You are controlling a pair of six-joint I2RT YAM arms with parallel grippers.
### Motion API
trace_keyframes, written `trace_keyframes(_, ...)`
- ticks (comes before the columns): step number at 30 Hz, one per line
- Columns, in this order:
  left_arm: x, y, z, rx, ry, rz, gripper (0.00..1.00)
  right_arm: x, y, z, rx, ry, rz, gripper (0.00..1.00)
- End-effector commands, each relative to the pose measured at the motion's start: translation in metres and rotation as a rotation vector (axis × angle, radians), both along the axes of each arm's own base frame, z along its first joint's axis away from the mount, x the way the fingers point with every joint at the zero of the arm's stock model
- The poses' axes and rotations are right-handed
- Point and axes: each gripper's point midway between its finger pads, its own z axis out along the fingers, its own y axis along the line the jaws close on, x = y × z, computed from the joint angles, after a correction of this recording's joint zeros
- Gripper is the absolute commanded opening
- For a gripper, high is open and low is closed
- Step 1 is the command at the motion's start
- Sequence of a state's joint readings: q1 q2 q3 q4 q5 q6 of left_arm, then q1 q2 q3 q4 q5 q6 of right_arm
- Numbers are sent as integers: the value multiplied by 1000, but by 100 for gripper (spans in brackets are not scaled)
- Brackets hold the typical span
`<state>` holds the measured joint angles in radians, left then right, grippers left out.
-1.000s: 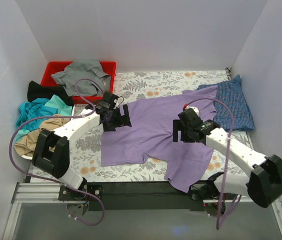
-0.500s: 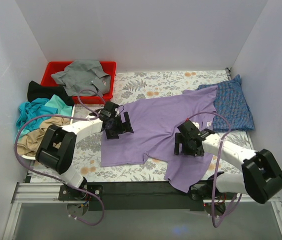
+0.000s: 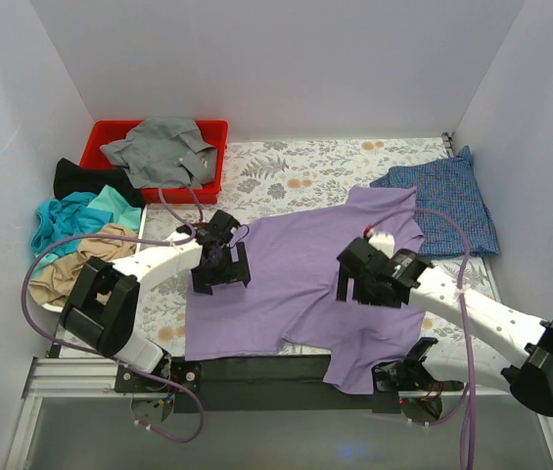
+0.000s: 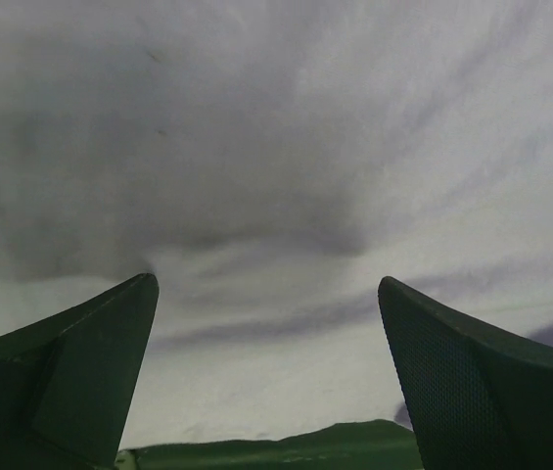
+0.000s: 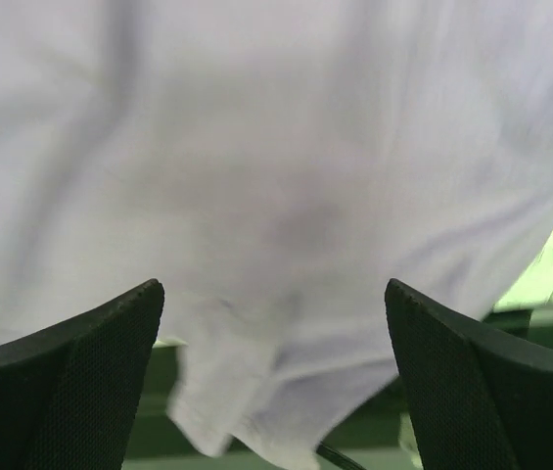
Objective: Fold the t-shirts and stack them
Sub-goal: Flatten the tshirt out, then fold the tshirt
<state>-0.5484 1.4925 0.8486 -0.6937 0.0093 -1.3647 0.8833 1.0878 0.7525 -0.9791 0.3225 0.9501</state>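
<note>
Floral-covered counter (image 3: 296,162) bears the lavender t-shirt (image 3: 296,274) spread across its middle, the left arm (image 3: 159,257) and right arm (image 3: 472,305) holding jaws spread low over it, perhaps touching, so laying-out seems in hand and the next move calls for pinching a side edge to fold.

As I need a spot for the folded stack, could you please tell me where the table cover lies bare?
The floral table cover is bare along the far strip, bordered by the red plastic bin, the blue checked shirt and the spread lavender-purple shirt. The left edge is crowded by the heap of teal, tan and black shirts.
</note>
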Motion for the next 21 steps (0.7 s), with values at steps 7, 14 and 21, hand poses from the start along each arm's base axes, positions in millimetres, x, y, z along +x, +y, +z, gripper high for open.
trace_keyframes(7, 162, 12, 133, 15, -474, 112, 95, 202, -72, 126, -154, -583, -142, 98)
trace_keyframes(14, 235, 38, 99, -85, -487, 147, 95, 296, -99, 111, -138, -584, -130, 98)
trace_keyframes(21, 233, 16, 46, -187, -345, 79, 95, 367, -145, 91, -120, -583, -222, 98)
